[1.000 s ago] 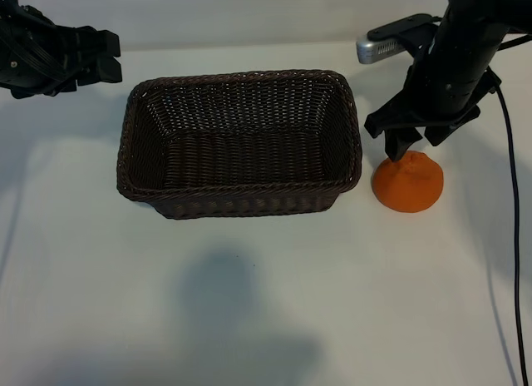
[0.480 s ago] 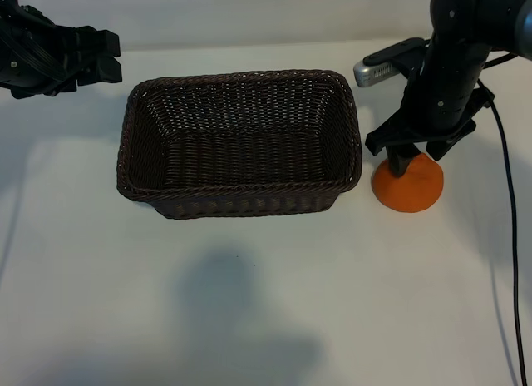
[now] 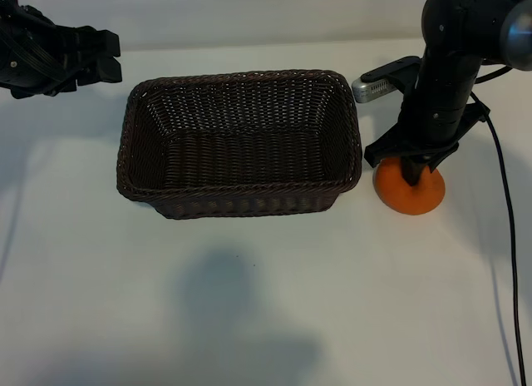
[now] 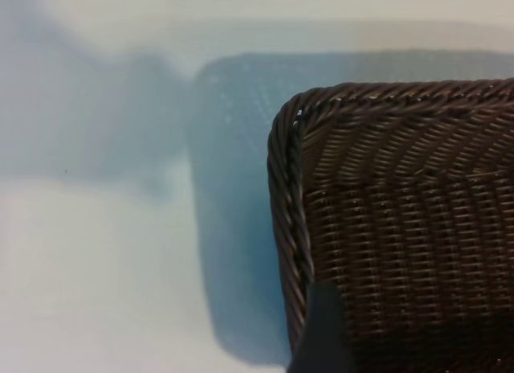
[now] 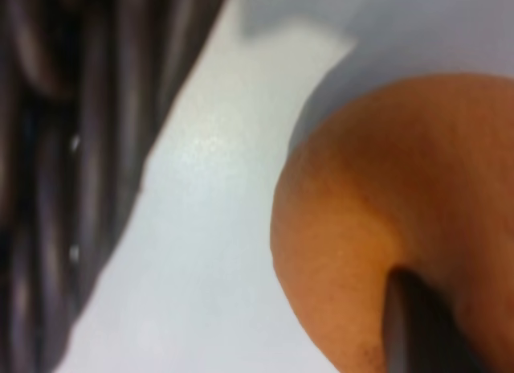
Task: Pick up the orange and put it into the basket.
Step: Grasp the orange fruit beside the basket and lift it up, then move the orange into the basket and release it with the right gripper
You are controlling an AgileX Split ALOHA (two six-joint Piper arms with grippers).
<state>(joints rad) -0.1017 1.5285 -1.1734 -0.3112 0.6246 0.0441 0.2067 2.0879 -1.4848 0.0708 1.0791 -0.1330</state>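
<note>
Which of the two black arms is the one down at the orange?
The right gripper, pressed onto the orange beside the basket; the left gripper is parked away, by the basket's far corner.

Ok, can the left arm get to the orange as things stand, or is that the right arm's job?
Probably not. The left gripper sits parked at the far-left corner, with the basket between it and the orange. The right gripper is already down on the orange, occupying that approach.

The basket [image 3: 239, 142] sits toward the back of the bench [image 3: 249, 303], mid-width. The orange [image 3: 410, 190] lies on the bench just beside its right side. The right hand [image 3: 413, 171] is on the orange; the left hand [image 3: 91, 57] is over the back left corner.
</note>
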